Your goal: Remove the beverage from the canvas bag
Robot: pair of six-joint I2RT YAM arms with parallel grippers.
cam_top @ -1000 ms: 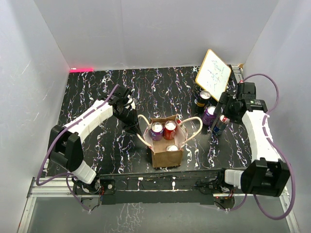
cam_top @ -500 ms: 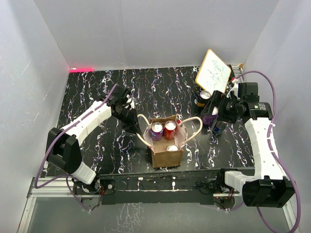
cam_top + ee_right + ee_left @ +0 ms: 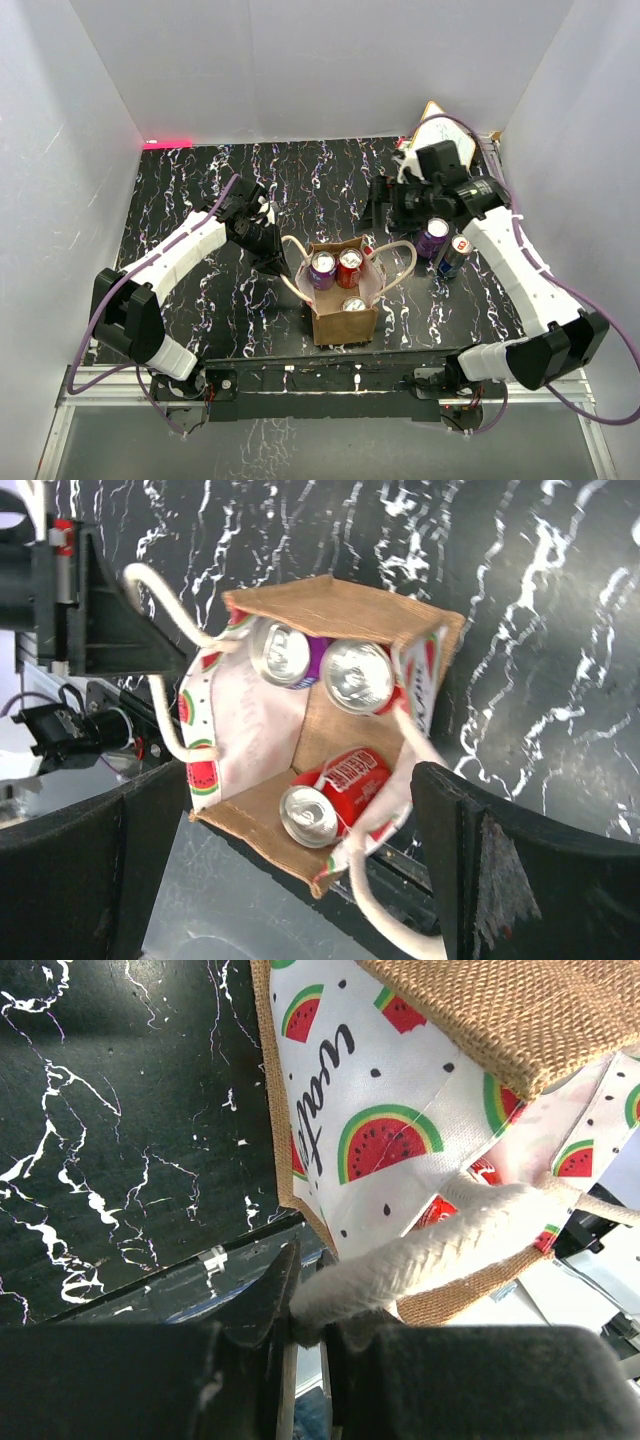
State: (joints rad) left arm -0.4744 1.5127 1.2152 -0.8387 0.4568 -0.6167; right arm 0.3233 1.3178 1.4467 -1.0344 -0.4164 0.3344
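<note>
The canvas bag holds three cans, two other cans standing nearby.

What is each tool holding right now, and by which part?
The left tool pinches the canvas bag by one cream handle; the right tool is open, empty.

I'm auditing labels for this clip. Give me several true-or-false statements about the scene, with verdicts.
The left fingers pinch a cream handle of the canvas bag. True.
The bag holds three cans. True.
The right fingers grip a can. False: they are open, holding nothing.
No can stands outside the bag. False: two cans stand on the table to its right.
The bag's lining is plain. False: it has a watermelon print.
</note>
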